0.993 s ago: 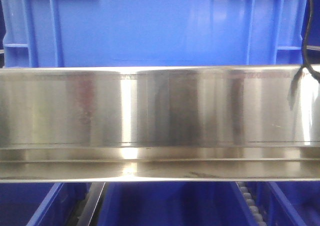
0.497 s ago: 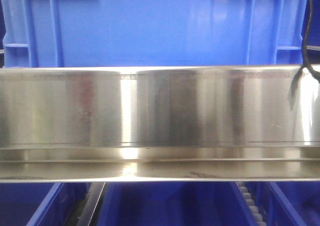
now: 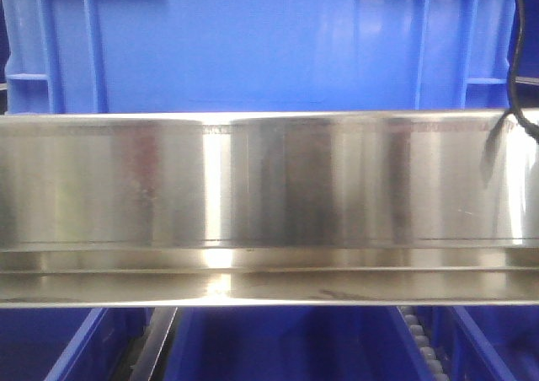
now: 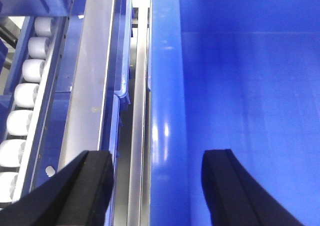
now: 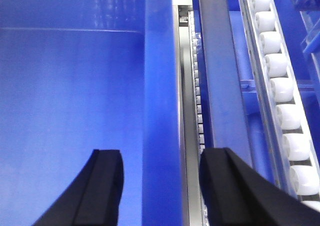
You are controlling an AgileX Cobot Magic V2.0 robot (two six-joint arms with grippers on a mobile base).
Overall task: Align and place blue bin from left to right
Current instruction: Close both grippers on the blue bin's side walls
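Front view: the blue bin (image 3: 253, 44) filled twelve o'clock, behind the steel rail (image 3: 269, 195); you could read no lettering.
Left wrist: your left gripper (image 4: 157, 158) stood spread astride the bin's wall, not touching it; close it squarely.
Right wrist: your right gripper (image 5: 162, 156) was likewise released astride the opposite wall, with rollers (image 5: 280, 86) at three o'clock; clamp both together and lift level.

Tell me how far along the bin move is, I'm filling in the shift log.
Done: both arms are positioned, the left end effector straddling one rim of the blue bin, the right end effector straddling the opposite rim. In hand: the grasp; both are open, not touching the rims. Left: closing, carrying the blue bin right, aligning it.
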